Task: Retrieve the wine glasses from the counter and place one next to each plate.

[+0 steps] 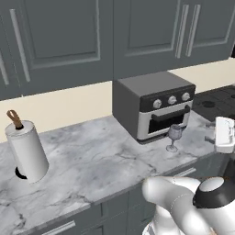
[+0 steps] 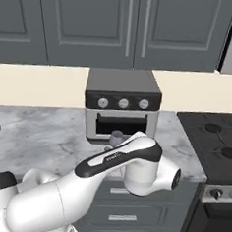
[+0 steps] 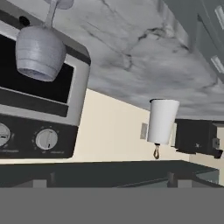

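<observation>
On the counter (image 1: 92,160), going left to right in the left base view, the paper towel roll (image 1: 27,151) stands well apart at the far left, then a wide bare stretch of marble, then the toaster oven (image 1: 153,108), with one wine glass (image 1: 174,136) upright just in front of its door, and the black stove (image 1: 215,103) at the far right. The gripper (image 1: 225,134) hangs to the right of the glass, near it but apart, jaws spread wide and holding nothing. The hand view is rolled over, so the glass (image 3: 40,51) shows upside down against the oven window.

My worry is the approach. The glass is tall on a thin stem, so I judge that a finger brushing the bowl or foot sideways would tip it, and the oven door sits so close behind that a pushed glass would knock against it. I expect jaws closing too high on the rounded bowl could let it slip. The oven front also limits how deep the hand can reach. No plate is in sight, so the placing spots are presumably elsewhere. A second glass cannot be made out.
</observation>
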Controlling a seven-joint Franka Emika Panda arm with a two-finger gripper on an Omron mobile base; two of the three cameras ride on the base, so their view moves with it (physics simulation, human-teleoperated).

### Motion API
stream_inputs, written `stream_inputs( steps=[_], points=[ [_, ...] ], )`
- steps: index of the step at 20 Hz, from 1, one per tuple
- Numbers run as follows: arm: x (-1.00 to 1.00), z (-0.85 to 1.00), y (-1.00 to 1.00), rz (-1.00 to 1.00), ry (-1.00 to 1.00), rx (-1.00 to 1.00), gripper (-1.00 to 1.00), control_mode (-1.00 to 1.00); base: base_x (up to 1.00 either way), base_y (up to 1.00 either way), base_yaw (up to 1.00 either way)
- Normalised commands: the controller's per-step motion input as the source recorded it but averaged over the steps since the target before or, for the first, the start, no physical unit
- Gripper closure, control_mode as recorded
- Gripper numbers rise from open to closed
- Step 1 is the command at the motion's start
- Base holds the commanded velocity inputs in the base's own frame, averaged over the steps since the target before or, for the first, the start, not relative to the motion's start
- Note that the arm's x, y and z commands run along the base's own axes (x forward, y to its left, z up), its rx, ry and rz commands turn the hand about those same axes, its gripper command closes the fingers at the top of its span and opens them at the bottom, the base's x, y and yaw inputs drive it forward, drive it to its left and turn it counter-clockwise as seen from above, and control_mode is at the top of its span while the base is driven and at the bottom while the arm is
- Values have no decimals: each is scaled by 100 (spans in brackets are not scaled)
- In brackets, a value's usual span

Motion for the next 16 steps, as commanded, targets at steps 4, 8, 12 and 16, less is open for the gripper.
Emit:
stream_inputs(
  steps=[4,8,12,16],
  points=[
    [0,0,0,0,0,0,-100,100,32,0,33],
    [16,-16,0,14,0,7,-100,-100,9,0,6],
    [12,-32,-6,5,1,4,-100,-100,0,0,0],
    [0,-14,-40,0,1,0,-100,-100,0,0,0]
  ],
)
